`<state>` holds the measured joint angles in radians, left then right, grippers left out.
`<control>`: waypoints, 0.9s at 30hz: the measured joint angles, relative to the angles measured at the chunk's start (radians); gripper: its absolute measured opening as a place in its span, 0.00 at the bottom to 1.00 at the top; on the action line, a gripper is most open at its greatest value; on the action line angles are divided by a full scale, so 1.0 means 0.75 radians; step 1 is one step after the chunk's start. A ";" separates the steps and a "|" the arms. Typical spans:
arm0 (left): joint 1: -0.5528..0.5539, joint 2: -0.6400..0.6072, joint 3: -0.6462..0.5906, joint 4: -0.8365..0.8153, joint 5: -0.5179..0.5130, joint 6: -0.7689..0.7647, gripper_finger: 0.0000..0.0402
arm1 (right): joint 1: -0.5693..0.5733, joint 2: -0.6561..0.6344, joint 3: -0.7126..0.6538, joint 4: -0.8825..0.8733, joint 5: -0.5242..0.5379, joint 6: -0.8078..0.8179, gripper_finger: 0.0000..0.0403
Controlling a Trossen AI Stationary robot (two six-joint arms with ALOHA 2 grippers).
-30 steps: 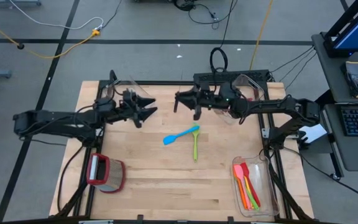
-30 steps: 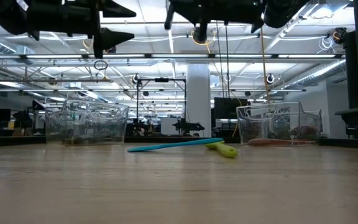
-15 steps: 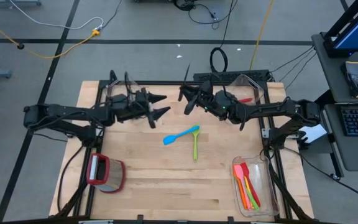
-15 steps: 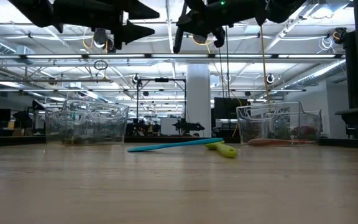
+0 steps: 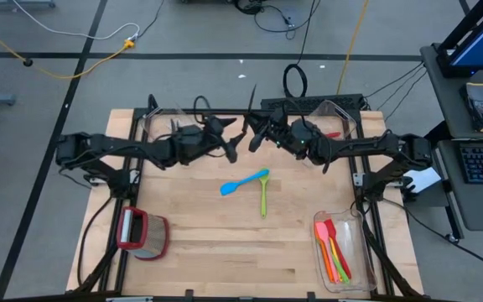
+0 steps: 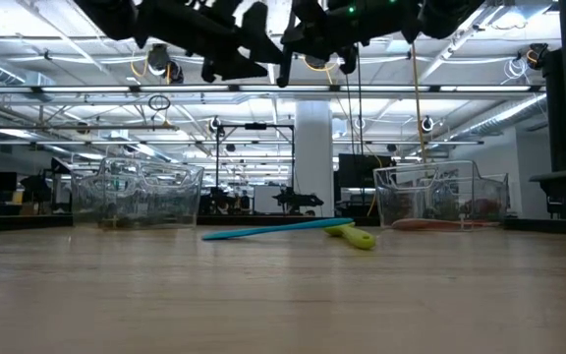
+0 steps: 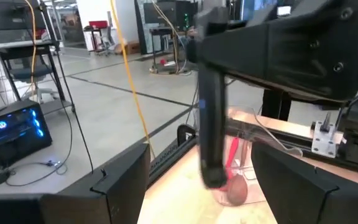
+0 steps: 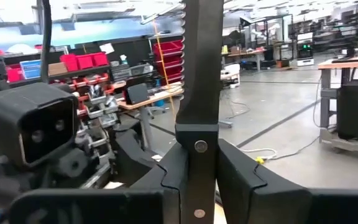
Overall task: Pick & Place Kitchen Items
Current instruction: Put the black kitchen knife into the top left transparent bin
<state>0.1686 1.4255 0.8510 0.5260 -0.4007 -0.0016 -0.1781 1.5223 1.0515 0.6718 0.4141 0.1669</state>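
Worktop (image 5: 225, 243) of pale wood on my feed, read from its near edge outward. At the near left corner a red-rimmed clear container (image 5: 143, 233) lies on its side; at the near right corner a clear bin (image 5: 342, 252) holds red, orange and green utensils (image 5: 332, 252) lying side by side. Mid-worktop, a blue spatula (image 5: 243, 183) and a green spatula (image 5: 263, 193) lie flat with their ends touching, the green one running toward the near edge; from the low camera they show as one low streak, blue (image 6: 273, 229) and yellow-green (image 6: 354, 236). Above and beyond them my two arms meet in the air. My right hand (image 5: 254, 134) grips a black-handled knife (image 8: 197, 93), its serrated blade standing upright between the fingers (image 8: 241, 180), the thin blade (image 5: 252, 94) poking toward the far edge. My left hand (image 5: 231, 144) hangs just beside it with its fingers (image 7: 123, 180) spread wide and nothing between them, the knife handle (image 7: 211, 118) hanging before its camera. Along the far edge stand two more clear bins, one left (image 5: 162, 122) and one right (image 5: 338, 117); something red (image 5: 332, 134) shows in the right one.
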 joint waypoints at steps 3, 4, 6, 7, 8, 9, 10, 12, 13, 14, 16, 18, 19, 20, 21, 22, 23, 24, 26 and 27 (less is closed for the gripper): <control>-0.001 0.060 0.060 -0.035 -0.001 0.000 0.71 | -0.015 0.000 0.000 0.002 -0.033 0.003 0.12; -0.001 0.077 0.079 -0.048 -0.002 0.000 0.71 | -0.016 0.000 0.000 0.000 -0.033 0.003 0.12; 0.000 0.111 0.109 -0.053 -0.034 0.000 0.71 | -0.016 0.000 0.000 -0.004 -0.033 0.002 0.12; 0.000 0.123 0.118 -0.061 -0.063 0.000 0.71 | -0.016 0.000 0.000 -0.004 -0.033 0.001 0.12; 0.000 0.134 0.125 -0.061 -0.094 -0.001 0.71 | -0.016 0.000 0.000 -0.004 -0.034 0.001 0.12; 0.000 0.144 0.133 -0.060 -0.121 0.001 0.71 | -0.016 0.000 0.000 -0.004 -0.034 0.001 0.12; 0.000 0.149 0.136 -0.060 -0.144 0.004 0.71 | -0.016 0.000 0.000 -0.004 -0.033 0.001 0.12; 0.004 0.150 0.136 -0.071 -0.166 0.006 0.71 | -0.013 0.000 0.000 -0.004 -0.034 0.001 0.12; 0.007 0.150 0.136 -0.071 -0.166 0.006 0.71 | -0.013 0.000 0.000 -0.004 -0.034 0.001 0.12; 0.009 0.150 0.137 -0.071 -0.163 0.007 0.71 | -0.013 0.000 0.000 -0.004 -0.035 0.002 0.12; 0.010 0.150 0.137 -0.072 -0.134 0.010 0.71 | -0.013 0.000 0.000 -0.004 -0.043 0.021 0.12; 0.017 0.150 0.137 -0.071 -0.070 0.024 0.71 | -0.014 0.000 0.000 -0.005 -0.103 0.045 0.12; 0.020 0.150 0.137 -0.070 -0.031 0.036 0.71 | -0.014 0.000 0.000 -0.005 -0.133 0.063 0.12; 0.024 0.150 0.137 -0.070 0.002 0.049 0.71 | -0.014 0.000 0.000 -0.004 -0.156 0.085 0.12; 0.027 0.150 0.137 -0.070 0.031 0.061 0.71 | -0.014 0.000 0.000 -0.005 -0.177 0.106 0.12; 0.029 0.150 0.137 -0.071 0.053 0.069 0.71 | -0.013 0.000 0.000 -0.006 -0.192 0.124 0.12; 0.029 0.150 0.137 -0.071 0.063 0.075 0.71 | -0.013 0.000 0.000 -0.013 -0.204 0.138 0.12; 0.029 0.150 0.137 -0.070 0.067 0.084 0.71 | -0.013 0.000 0.000 -0.020 -0.206 0.147 0.12; 0.029 0.150 0.137 -0.070 0.068 0.102 0.71 | -0.013 0.000 0.000 -0.034 -0.206 0.163 0.12; 0.029 0.150 0.137 -0.070 0.068 0.112 0.71 | -0.013 0.000 0.000 -0.038 -0.206 0.173 0.12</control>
<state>0.1901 1.5382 0.9539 0.4732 -0.3495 0.0824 -0.1883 1.5223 1.0515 0.6432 0.2596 0.2966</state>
